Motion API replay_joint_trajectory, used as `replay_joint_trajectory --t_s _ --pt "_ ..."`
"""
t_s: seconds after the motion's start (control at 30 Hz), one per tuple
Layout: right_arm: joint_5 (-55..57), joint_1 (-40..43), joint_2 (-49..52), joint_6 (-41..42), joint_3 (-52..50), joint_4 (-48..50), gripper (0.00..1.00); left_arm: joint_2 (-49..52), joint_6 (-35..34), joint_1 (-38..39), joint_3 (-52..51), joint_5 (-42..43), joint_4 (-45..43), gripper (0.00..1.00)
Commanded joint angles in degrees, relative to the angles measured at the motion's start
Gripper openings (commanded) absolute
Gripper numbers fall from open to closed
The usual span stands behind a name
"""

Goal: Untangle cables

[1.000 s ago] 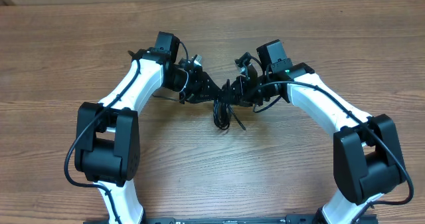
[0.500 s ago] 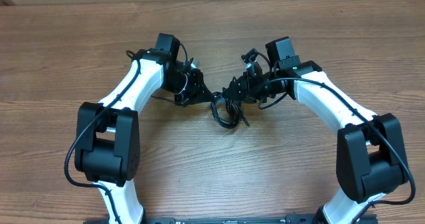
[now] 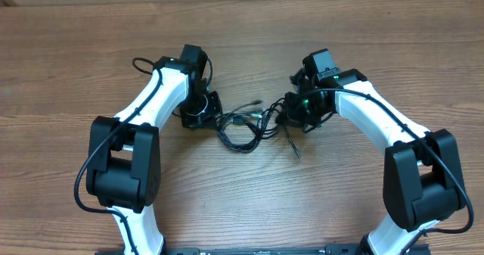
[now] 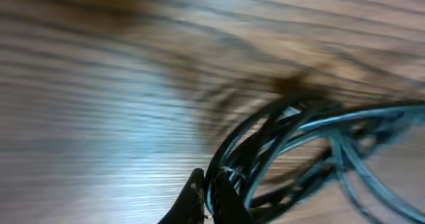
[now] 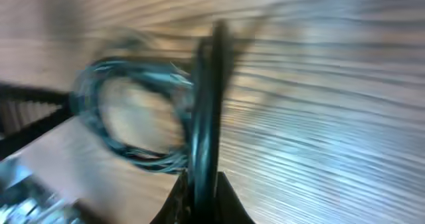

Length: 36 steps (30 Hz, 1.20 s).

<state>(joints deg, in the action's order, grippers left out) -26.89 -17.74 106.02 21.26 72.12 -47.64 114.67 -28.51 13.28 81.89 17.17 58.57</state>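
The cables (image 3: 243, 125) are thin black cords stretched in loose loops between my two grippers near the table's middle. One free end (image 3: 293, 147) trails toward the front. My left gripper (image 3: 215, 119) is shut on the left side of the loops. In the blurred left wrist view its jaws (image 4: 211, 189) pinch several strands of the cables (image 4: 299, 127). My right gripper (image 3: 284, 116) is shut on the right side. In the right wrist view a cord (image 5: 206, 98) runs straight up out of its closed jaws (image 5: 204, 184), with a loop (image 5: 129, 117) hanging left.
The wooden table (image 3: 242, 202) carries nothing else. Both white arms curve in from the front corners, the left elbow (image 3: 121, 164) and right elbow (image 3: 420, 183) standing near the front edge.
The left gripper has closed on the cords. Both grippers have pulled apart sideways, and the hanging bundle has spread into wide flat loops between them.
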Motion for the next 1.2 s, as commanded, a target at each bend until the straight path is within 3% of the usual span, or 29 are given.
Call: replay_joint_trajectory --t_s 0.0,0.13,0.3,0.57,0.63,0.73,0.9,1.17 --pt "17.00 0.31 -0.44 3.21 0.57 -2.80 0.04 -0.04 0.24 -2.19 0.11 -10.27 2.16 0.04" --pt "26.84 1.88 -0.44 6.99 0.57 -6.69 0.04 -0.07 1.20 -5.11 0.13 -6.58 2.34 0.04" --pt "28.76 6.47 -0.44 9.09 0.57 -8.07 0.04 -0.07 7.39 -11.45 0.13 11.63 -1.22 0.04" --pt "23.78 11.54 -0.44 8.00 0.57 -8.24 0.05 -0.04 7.85 -15.10 0.13 10.32 -1.31 0.04" --pt "20.22 11.47 -0.44 5.62 0.57 -8.22 0.16 -0.04 7.82 -14.60 0.13 10.32 -1.20 0.04" --pt "16.06 11.47 -0.44 2.95 0.61 -8.20 0.45 -0.04 7.80 -13.73 0.13 10.29 -1.29 0.04" --pt "8.11 11.50 -1.01 -5.09 8.52 -13.05 0.57 -0.04 8.44 -12.44 0.11 10.21 -1.14 0.04" --pt "7.19 8.28 -1.01 -5.22 19.63 -17.62 0.63 -0.04 8.37 -12.33 0.11 9.62 -1.40 0.04"
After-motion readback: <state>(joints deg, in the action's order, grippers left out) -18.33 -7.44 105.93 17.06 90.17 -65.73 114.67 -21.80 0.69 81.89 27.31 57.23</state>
